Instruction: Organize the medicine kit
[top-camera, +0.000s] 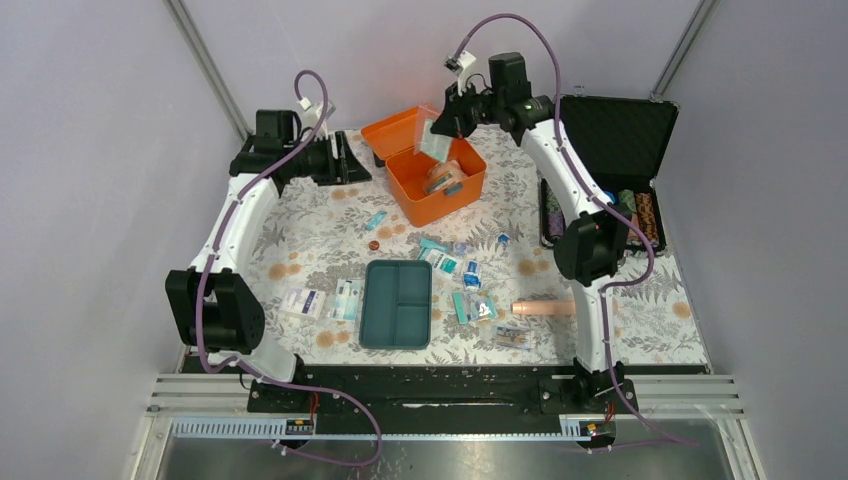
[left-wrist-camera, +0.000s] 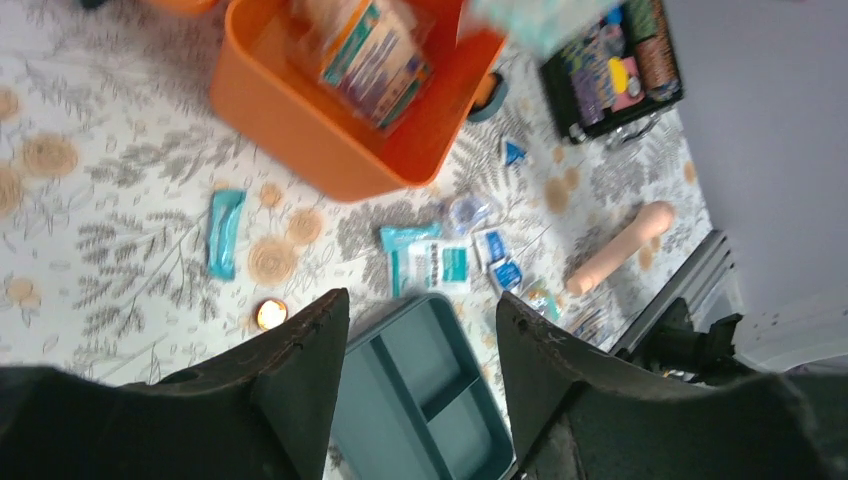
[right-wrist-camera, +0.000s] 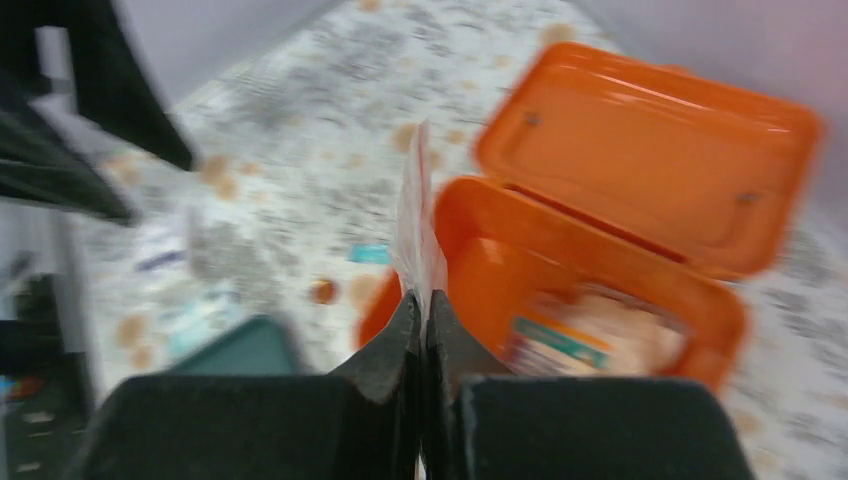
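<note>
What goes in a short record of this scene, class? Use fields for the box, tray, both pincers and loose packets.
Box: orange, lid open, items inside
Tray: teal, three compartments, empty, on the table
Right pincer: shut on a packet over the box
Left pincer: open, empty
Loose packets: several on the table between box and tray
</note>
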